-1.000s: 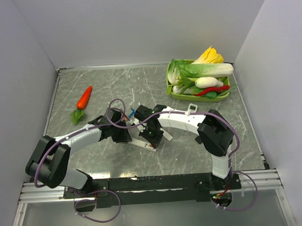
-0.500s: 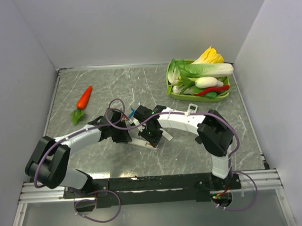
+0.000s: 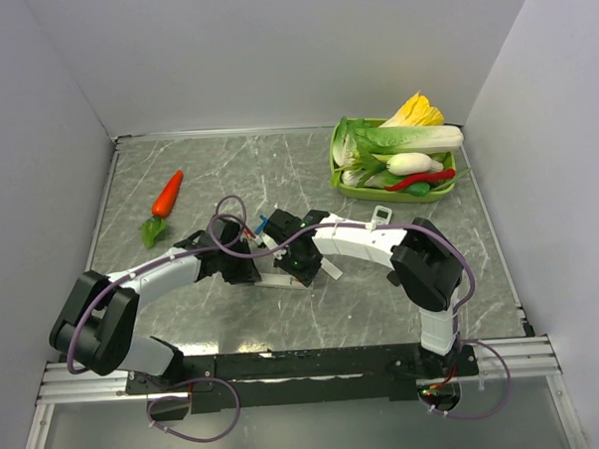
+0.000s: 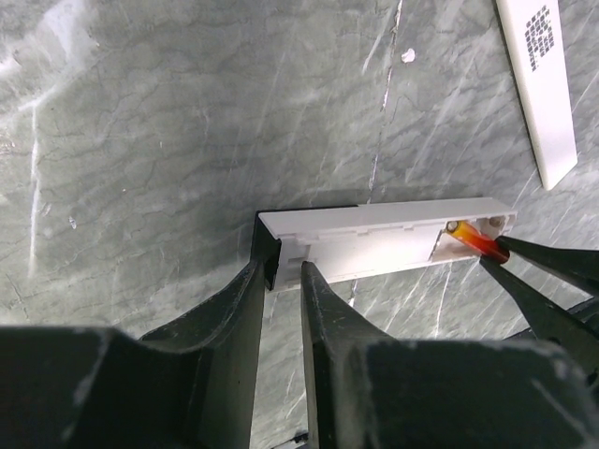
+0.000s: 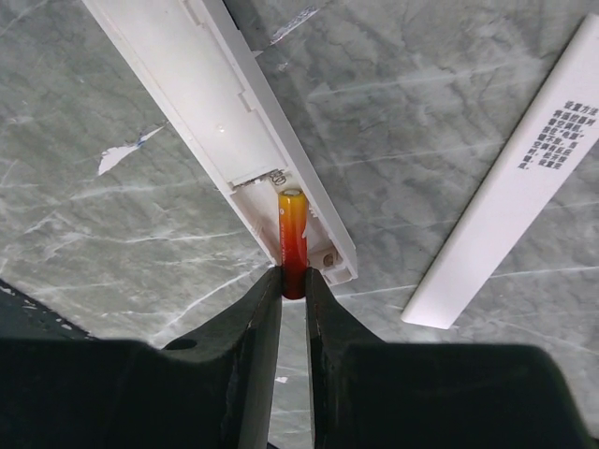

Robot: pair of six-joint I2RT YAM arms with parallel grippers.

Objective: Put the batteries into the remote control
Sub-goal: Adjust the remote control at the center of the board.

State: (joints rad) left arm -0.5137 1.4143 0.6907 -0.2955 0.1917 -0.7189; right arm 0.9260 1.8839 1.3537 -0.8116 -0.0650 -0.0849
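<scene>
- Narrowly set, the jaws of the right gripper [image 5: 293,281] stand almost together. They are clamped on the red end of a small red-orange cylindrical battery [image 5: 292,229], with one black fingertip touching each side of it.
- That battery is held aslant over the open compartment at one end of the long, slim white plastic remote control [image 5: 206,84]. Its paler orange-yellow end points in from the bar's end.
- On the left gripper [image 4: 288,269] the jaws are nearly together too, pinching the opposite end of the same remote at its corner. One finger sits outside the end face and the other against the long side.
- The remote lies flat and open side up on the grey marbled table [image 5: 421,75]. It stretches between the two grippers, near the middle of the table.
- Near the remote's battery end, but not touching it, lies a long flat white back cover [image 5: 510,182] with small printed text on it.
- Farther out, the top view shows a small blue piece [image 3: 263,224] just behind the grippers.
- An orange toy carrot with green leaves [image 3: 167,194] lies toward the far left.
- A green tray [image 3: 334,168] of toy vegetables sits in the far right corner.
</scene>
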